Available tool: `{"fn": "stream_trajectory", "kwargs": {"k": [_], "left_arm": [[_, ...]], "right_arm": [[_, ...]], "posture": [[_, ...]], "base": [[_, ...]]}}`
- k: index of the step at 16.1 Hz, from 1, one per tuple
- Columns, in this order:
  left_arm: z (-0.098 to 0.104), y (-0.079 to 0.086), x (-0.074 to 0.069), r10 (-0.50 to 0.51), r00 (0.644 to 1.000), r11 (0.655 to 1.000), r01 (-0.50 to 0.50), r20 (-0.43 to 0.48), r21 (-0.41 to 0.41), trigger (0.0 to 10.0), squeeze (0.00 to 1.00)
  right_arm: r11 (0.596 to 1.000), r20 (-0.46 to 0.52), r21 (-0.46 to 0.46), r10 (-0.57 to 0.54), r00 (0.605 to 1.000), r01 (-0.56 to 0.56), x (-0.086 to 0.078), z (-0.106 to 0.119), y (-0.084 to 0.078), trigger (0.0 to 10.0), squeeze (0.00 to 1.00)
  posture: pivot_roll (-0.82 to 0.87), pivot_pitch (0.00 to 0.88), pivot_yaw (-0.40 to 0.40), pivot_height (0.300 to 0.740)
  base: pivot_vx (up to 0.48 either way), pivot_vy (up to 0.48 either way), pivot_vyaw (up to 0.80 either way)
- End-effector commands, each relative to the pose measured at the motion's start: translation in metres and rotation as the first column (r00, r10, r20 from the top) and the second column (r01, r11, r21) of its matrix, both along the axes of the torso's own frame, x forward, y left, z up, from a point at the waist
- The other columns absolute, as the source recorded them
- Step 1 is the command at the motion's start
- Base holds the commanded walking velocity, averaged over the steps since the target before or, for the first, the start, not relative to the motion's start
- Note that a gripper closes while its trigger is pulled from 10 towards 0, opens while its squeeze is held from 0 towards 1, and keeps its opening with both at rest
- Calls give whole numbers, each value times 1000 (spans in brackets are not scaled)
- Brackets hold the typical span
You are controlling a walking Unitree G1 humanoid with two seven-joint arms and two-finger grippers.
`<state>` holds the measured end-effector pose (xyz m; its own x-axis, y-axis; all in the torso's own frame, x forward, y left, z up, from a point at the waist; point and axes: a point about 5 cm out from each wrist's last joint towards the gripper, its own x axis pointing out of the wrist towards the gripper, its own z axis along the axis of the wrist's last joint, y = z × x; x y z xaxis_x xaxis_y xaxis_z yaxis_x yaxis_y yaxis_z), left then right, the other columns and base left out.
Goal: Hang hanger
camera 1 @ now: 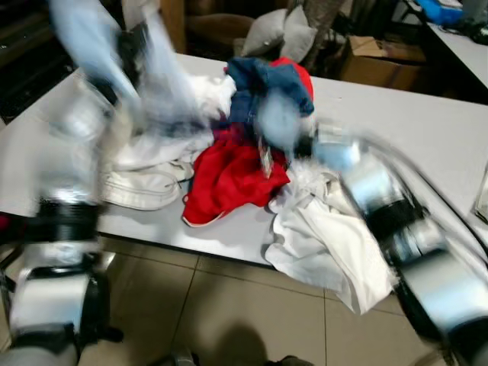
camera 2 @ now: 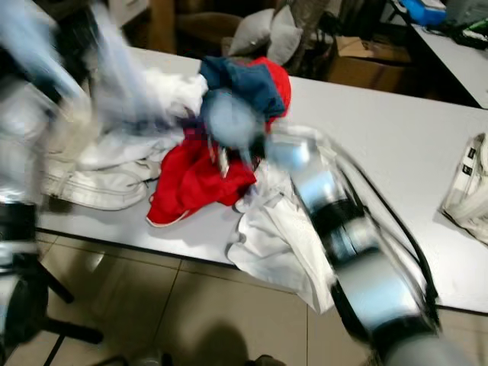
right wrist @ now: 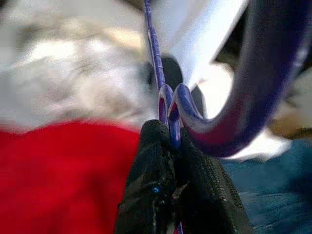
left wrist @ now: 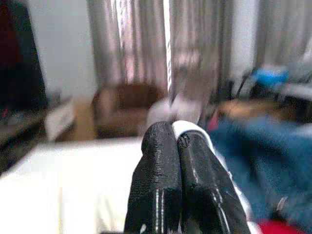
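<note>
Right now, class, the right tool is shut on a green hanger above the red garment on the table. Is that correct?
Not quite: the hanger is blue-purple, not green, as the right wrist view shows. The rest stands: the right tool is shut on it above the red garment on the table.

Two silver arm segments joined by black bands are being shown, with a black cable along the right arm (camera 2: pixel 358 252); textured black fingers (left wrist: pixel 156 185) are being seen.

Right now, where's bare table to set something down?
Free: the table between the clothes pile and the folded white cloth at the right edge; also the far-left strip. Crowded: middle and front edge, where a white garment overhangs.
</note>
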<state>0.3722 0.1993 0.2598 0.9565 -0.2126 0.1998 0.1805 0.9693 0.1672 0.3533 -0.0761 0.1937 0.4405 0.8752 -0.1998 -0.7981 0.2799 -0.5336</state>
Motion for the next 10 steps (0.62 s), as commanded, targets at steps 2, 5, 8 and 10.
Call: {"fn": "stream_trajectory", "kwargs": {"k": [2,5,8,10], "left_arm": [[11,6,8,95,994,995,-94,52,-15,10000,0],[22,30,24,236,970,972,-236,62,-9,10000,0],[21,45,29,281,958,959,-282,52,19,10000,0],[6,50,30,254,967,965,-253,3,65,10000,0]], "right_arm": [[994,-12,15,113,994,-112,-22,14,-8,10000,0],[985,-31,-29,170,985,-171,-57,26,-35,10000,0],[991,15,9,132,991,-132,-72,58,-53,10000,0],[994,19,28,105,994,-105,-79,76,-66,10000,0]], "posture": [[-34,0,-20,740],[-42,0,0,740],[-48,0,16,740],[-51,0,22,740]], "base": [[0,0,0],[0,0,0],[0,0,0],[0,0,0]]}}
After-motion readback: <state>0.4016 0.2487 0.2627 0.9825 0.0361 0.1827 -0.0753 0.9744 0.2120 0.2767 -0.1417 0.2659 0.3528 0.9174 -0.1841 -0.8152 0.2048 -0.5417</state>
